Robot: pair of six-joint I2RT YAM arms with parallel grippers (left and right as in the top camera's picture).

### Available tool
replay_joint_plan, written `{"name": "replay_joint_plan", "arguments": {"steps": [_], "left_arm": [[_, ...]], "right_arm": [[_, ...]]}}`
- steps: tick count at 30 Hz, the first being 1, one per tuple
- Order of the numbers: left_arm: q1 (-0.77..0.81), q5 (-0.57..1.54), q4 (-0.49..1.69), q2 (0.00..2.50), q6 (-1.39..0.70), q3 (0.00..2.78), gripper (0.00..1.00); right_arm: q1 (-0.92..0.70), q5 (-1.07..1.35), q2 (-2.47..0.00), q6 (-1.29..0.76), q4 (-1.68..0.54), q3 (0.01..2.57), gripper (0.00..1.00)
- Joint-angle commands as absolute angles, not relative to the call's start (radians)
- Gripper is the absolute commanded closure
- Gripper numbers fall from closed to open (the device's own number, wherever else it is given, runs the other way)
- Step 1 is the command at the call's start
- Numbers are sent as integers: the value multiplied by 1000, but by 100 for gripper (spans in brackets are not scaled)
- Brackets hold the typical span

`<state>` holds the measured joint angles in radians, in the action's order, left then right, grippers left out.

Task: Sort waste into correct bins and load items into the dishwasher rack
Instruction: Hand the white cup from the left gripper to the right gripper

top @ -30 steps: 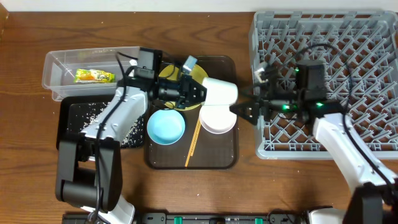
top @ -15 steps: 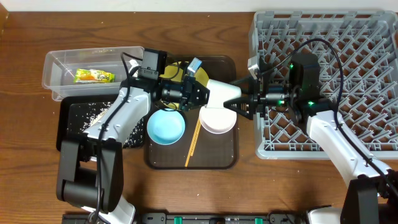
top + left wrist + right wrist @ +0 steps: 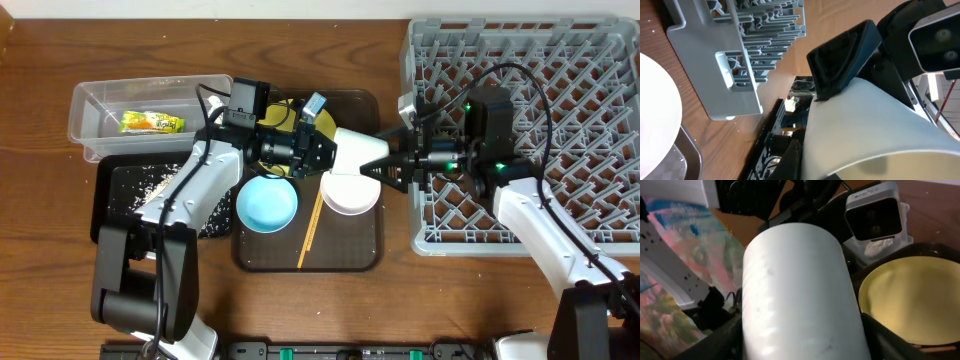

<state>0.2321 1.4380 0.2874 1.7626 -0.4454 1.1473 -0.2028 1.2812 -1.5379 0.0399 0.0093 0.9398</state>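
Handing the small white cup [image 3: 352, 150] across, left claw [image 3: 325, 152] pinched it; right claw [image 3: 373, 168] straddled it, cannot tell if clamped. Wrapper [image 3: 152, 122] was binned; rice [image 3: 140, 185] was in the black tray. White bowl [image 3: 350, 195], blue bowl [image 3: 267, 204], yellow plate [image 3: 910, 300], chopsticks [image 3: 309, 230] were not yet in the rack [image 3: 600, 60].

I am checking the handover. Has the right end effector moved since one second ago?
Yes. The right end effector has moved left, farther past the left edge of the grey rack, and now reaches the white cup.
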Motion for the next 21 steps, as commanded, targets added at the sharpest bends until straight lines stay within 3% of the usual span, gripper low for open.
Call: {"name": "replay_joint_plan", "arguments": {"steps": [1, 5, 9, 12, 15, 17, 21], "left_arm": [[232, 1432, 282, 1760, -448, 1153, 94], [232, 1423, 281, 1760, -446, 1153, 87], [233, 1316, 283, 1760, -418, 1153, 72], [231, 1097, 353, 1760, -333, 1153, 65], [227, 772, 475, 1756, -319, 1153, 61], [215, 703, 523, 1742, -275, 1154, 60], [160, 596, 598, 1658, -218, 1154, 57]], "right_arm": [[-211, 1328, -1538, 38, 3, 953, 40], [-210, 1320, -1538, 38, 3, 953, 45], [-210, 1298, -1538, 37, -3, 953, 64], [-210, 1218, -1538, -8, -19, 953, 69], [-207, 1098, -1534, -46, -27, 953, 89], [-199, 1045, -1526, -59, -26, 953, 99], [-170, 920, -1482, -96, -27, 959, 99]]}}
